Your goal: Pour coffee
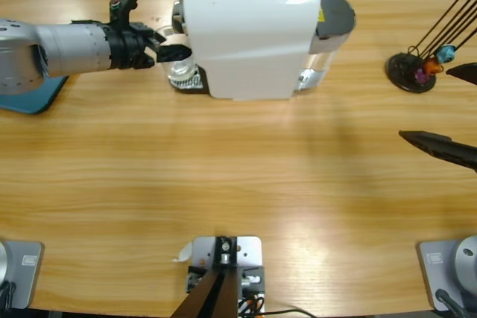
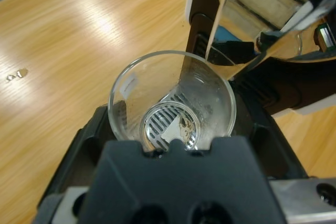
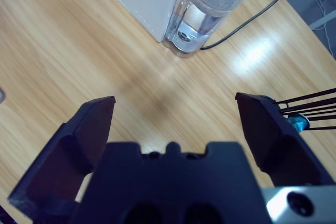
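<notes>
A white coffee machine (image 1: 250, 35) stands at the back of the table. A clear glass cup (image 1: 181, 72) sits on the machine's black drip tray (image 1: 195, 86) at its left end. My left gripper (image 1: 176, 56) comes in from the left and is shut on the glass cup. In the left wrist view the cup (image 2: 173, 93) looks empty, the tray's grille shows through its bottom, and the machine's spout (image 2: 207, 30) hangs over its far rim. My right gripper (image 1: 426, 103) stands open at the right edge with nothing between its jaws, also seen in the right wrist view (image 3: 176, 103).
The machine's water tank (image 1: 333, 27) with a grey lid is at its right end, and a black cord (image 3: 247, 22) runs from it. A black capsule stand (image 1: 411, 72) with coloured capsules is at the far right. A blue pad (image 1: 30, 98) lies under the left arm.
</notes>
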Tool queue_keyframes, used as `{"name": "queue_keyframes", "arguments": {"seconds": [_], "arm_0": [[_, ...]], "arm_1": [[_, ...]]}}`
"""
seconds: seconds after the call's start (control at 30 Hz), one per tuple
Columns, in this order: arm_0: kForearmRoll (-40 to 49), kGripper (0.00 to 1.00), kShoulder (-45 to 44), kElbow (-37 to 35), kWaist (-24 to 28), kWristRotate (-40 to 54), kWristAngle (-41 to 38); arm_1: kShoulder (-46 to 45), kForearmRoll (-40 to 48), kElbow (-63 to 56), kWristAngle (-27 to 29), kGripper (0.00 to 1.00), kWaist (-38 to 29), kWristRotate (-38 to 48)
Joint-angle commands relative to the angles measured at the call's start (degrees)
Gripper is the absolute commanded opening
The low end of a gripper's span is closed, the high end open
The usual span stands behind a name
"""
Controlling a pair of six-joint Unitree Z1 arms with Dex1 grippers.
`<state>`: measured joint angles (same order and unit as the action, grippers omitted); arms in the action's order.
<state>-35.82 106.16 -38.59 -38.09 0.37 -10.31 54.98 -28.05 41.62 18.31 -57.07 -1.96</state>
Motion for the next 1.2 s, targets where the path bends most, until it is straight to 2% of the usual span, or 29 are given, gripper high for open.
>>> {"name": "queue_keyframes", "arguments": {"seconds": [0.03, 0.07, 0.1, 0.13, 0.17, 0.2, 0.6, 0.8, 0.9, 1.03, 1.1, 1.17, 1.2], "arm_0": [[0.7, 0.487, 4.1, -1.4, -0.6, 0.5, -2.4], [0.7, 0.511, 4.3, -1.4, -0.6, 0.5, -2.4], [0.8, 0.651, 4.5, -1.3, -0.6, 0.5, -2.4], [0.8, 0.856, 4.4, -1.3, -0.6, 0.5, -2.6], [0.9, 0.942, 4.3, -1.1, -0.6, 0.5, -2.7], [0.9, 0.967, 4.2, -0.9, -0.6, 0.5, -2.9], [1.0, 0.968, 0.7, 2.2, -0.6, 0.5, -2.8], [4.5, 0.968, -6.8, 4.6, -0.6, 0.5, -2.5], [10.1, 0.968, -12.1, 4.7, -0.6, 0.5, -1.7], [22.1, 0.968, -22.3, 3.9, -0.6, 0.5, 1.0], [32.7, 0.968, -28.6, 0.8, -0.6, 0.5, 5.8], [44.7, 0.968, -30.8, -3.1, -0.6, 0.5, 13.0], [47.4, 0.968, -31.3, -3.4, -0.6, 0.5, 16.0]], "arm_1": [[-1.2, 0.5, -2.0, -0.1, 0.982, 1.3, -0.7], [-1.2, 0.5, -2.0, -0.1, 0.982, 1.3, -0.7], [-1.2, 0.5, -2.0, -0.1, 0.982, 1.3, -0.7], [-1.3, 0.5, -2.0, -0.1, 0.982, 1.3, -0.7], [-1.4, 0.5, -2.0, -0.1, 0.982, 1.4, -0.7], [-1.5, 0.5, -2.0, -0.1, 0.982, 1.4, -0.7], [-1.6, 0.8, -2.3, -0.2, 0.982, 1.4, -0.8], [-1.7, 1.1, -2.5, -0.1, 0.982, 1.4, -0.8], [-1.7, 1.2, -2.5, -0.5, 0.982, 1.4, -0.7], [-1.3, -1.1, -0.2, -0.3, 1.0, 1.4, 0.6], [1.6, -6.5, 4.9, -1.0, 1.0, 2.8, 1.6], [6.2, -12.1, 11.1, -4.2, 1.0, 6.4, 1.4], [7.6, -13.1, 13.0, -5.7, 1.0, 8.5, 1.0]]}}
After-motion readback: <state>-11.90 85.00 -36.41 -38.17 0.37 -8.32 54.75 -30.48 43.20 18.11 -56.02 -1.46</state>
